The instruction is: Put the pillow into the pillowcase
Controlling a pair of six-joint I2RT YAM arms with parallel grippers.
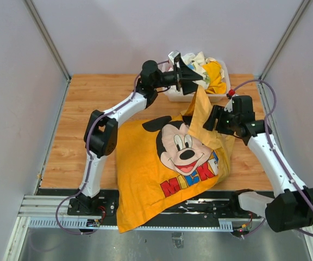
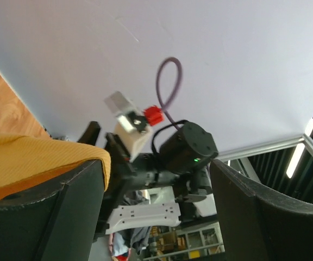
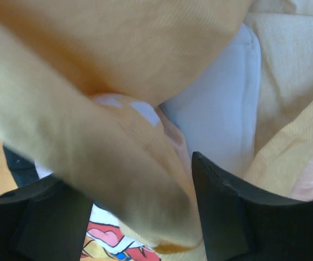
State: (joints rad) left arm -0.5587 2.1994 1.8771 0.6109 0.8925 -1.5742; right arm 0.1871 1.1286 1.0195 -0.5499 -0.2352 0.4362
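One pillowcase (image 1: 145,185) drapes the desk's (image 1: 80,109) near edge; left end effector (image 1: 197,84) and right end effector (image 1: 211,119), both wide, at its raised far corner.

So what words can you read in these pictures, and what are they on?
"MICK": big coloured letters on the pillowcase, under the mouse face; the rest of the word is folded out of sight.
Nothing else can be read; the cloths in the bin show no words.
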